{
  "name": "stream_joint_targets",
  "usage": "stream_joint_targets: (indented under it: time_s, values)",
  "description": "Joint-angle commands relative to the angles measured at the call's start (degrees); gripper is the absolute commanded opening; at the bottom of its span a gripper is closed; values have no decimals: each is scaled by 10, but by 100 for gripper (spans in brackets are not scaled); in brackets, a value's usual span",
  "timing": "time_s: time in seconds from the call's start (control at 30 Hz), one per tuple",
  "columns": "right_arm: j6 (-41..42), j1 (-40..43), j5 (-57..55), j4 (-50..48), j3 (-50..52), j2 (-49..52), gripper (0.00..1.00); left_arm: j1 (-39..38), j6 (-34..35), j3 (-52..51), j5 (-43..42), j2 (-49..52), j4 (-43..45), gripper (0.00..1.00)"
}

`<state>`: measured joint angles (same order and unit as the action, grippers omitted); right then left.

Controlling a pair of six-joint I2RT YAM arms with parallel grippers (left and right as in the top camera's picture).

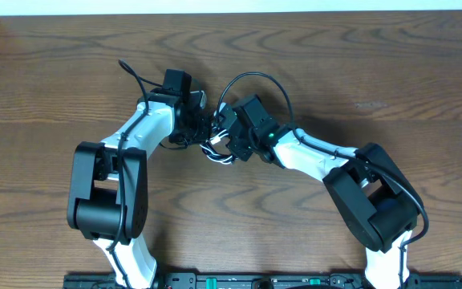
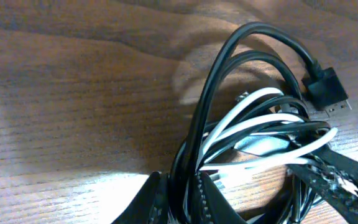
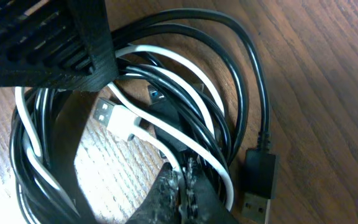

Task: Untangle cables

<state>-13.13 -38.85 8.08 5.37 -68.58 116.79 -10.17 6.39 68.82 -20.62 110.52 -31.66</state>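
Note:
The cables lie as one tangled bundle of black and white loops on the wooden table, between my two grippers. In the left wrist view my left gripper is shut on several black strands of the bundle; a black USB plug sticks out at the right. In the right wrist view my right gripper is shut on a white strand at the bundle's near edge. A white USB plug lies inside the loops and a black USB plug at the right. Overhead, the left gripper and right gripper nearly touch.
The left gripper's black finger crosses the top left of the right wrist view. The right gripper's finger shows at the lower right of the left wrist view. A thick black arm cable arcs above the right wrist. Bare wood table surrounds the arms.

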Motion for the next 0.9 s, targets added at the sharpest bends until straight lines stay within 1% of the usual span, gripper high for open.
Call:
stream_joint_targets:
  time_s: [0.0,0.13,0.23,0.33,0.43,0.57,0.77,0.87]
  values:
    - [50,6,1,-5,0,15,1,2,3,4,8,0,-4,15]
    - [103,32,79,-18,0,4,1,2,3,4,12,0,-4,15]
    - [177,61,126,-24,0,4,1,2,4,4,39,0,-9,15]
    - [245,94,145,-17,0,5,1,2,12,4,50,0,-10,15]
    - [274,116,146,1,0,5,1,2,14,4,50,0,-10,15]
    - [279,127,140,28,1,5,1,2,14,4,50,0,-10,16]
    - [277,110,81,58,1,5,1,2,14,4,50,0,-10,16]
    - [250,99,81,46,1,5,1,2,14,4,50,0,-10,16]
